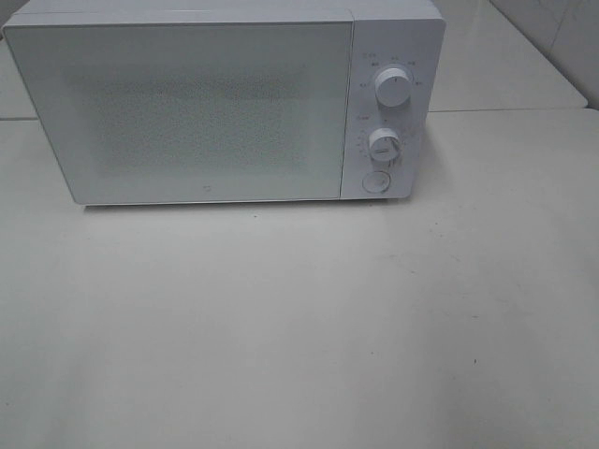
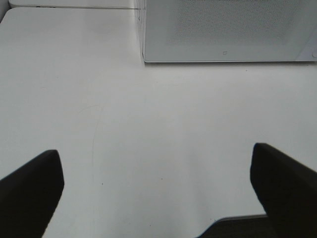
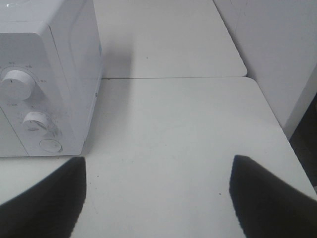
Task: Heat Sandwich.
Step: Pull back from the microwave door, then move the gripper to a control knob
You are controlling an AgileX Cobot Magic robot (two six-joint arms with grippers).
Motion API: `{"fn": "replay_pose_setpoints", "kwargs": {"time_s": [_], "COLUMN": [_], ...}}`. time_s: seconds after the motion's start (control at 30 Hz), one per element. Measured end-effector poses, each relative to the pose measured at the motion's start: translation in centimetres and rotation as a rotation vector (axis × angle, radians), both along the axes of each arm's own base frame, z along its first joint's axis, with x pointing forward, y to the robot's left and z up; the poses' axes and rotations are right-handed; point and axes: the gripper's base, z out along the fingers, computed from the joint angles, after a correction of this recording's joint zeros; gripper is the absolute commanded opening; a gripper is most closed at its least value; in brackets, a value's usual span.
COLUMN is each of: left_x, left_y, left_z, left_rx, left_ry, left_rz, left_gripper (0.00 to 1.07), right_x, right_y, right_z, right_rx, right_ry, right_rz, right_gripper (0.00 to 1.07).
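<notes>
**Inspector:** At the near edge, the left jaws stand fully wide over the counter (image 2: 124, 124), gripping nothing. The right jaws are likewise spread wide and empty.

**Assistant:** And the sandwich?

**Inspector:** Not in view anywhere. It is possibly behind the closed door of the microwave (image 1: 187, 103), which I cannot confirm.

**Assistant:** Risks?

**Inspector:** In my judgement, turning the lower knob (image 1: 386, 144) on an empty oven, or an off-centre push on the round button (image 1: 375, 181) shoving the whole unit back.

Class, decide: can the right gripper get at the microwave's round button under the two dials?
Probably yes: only bare table lies between the open right gripper and the round button.
</notes>
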Motion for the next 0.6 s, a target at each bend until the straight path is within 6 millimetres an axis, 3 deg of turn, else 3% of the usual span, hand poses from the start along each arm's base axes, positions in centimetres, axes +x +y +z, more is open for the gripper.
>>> {"fn": "replay_pose_setpoints", "kwargs": {"time_s": [0.43,0.6], "left_x": [0.0,0.0], "left_y": [0.0,0.0], "left_z": [0.0,0.0], "left_rx": [0.0,0.0], "left_ry": [0.0,0.0], "left_rz": [0.0,0.0], "left_gripper": [0.97,0.97], "right_x": [5.7,7.2], "right_y": [0.1,0.2], "right_z": [-2.2,-4.4], "right_rx": [0.037,0.048], "right_ry": [-0.031,-0.099], "right_rz": [0.011,0.02], "right_gripper": [0.76,0.76]}}
